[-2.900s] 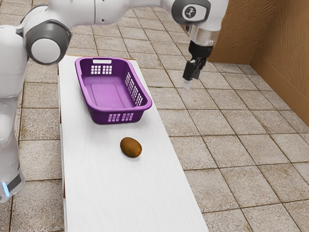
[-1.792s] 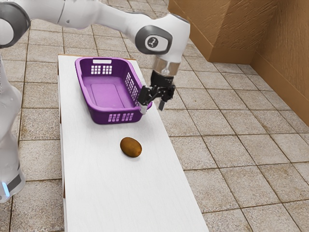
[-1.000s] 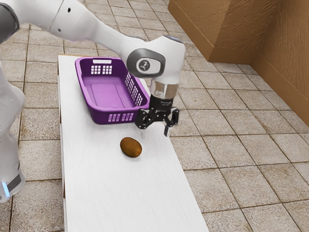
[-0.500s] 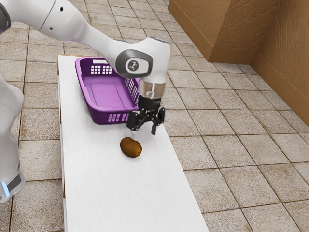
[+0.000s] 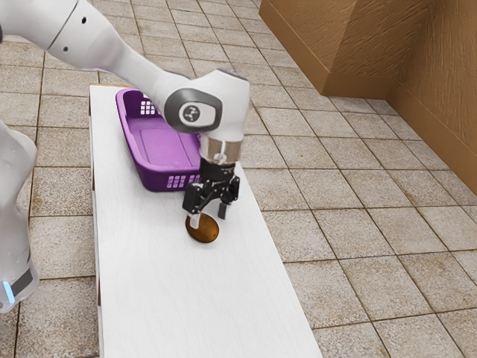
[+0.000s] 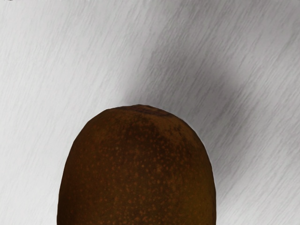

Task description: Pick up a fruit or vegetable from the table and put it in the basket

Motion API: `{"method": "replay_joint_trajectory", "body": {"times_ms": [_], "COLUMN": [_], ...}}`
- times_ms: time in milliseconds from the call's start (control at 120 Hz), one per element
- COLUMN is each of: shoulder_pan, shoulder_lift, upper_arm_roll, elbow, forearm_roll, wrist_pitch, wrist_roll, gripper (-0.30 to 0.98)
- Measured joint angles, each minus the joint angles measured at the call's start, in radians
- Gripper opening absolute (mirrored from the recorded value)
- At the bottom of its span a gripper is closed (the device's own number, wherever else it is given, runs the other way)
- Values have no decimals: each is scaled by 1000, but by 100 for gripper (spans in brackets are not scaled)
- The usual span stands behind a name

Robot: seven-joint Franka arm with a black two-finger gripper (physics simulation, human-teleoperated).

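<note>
White tabletop (image 5: 164,291): the gripper (image 5: 209,217), held open, is now brought nearer the brown fruit (image 5: 204,230); a grasp can presumably be attempted next.

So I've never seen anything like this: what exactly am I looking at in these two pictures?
The white machine is a single robot arm, with a black two-finger gripper as its hand. The exterior view is taken from beside the arm; the wrist view comes from a camera on that hand, so it sees things close up. On the white table stand a purple basket and a brown, egg-shaped fruit, perhaps a kiwi. Nothing is held: the fingers are spread apart, low over the fruit. Its job is to put a fruit or vegetable in the basket.
</note>
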Motion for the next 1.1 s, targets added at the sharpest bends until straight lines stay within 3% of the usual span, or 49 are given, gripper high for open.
{"method": "replay_joint_trajectory", "body": {"times_ms": [650,908,1100], "shoulder_pan": [3,3,3], "shoulder_lift": [93,82,78], "upper_arm_roll": [-2,0,1], "elbow": [0,1,3], "forearm_roll": [-9,-25,-27], "wrist_pitch": [54,41,31], "wrist_roll": [-48,-37,-33], "gripper": [64,26,12]}}
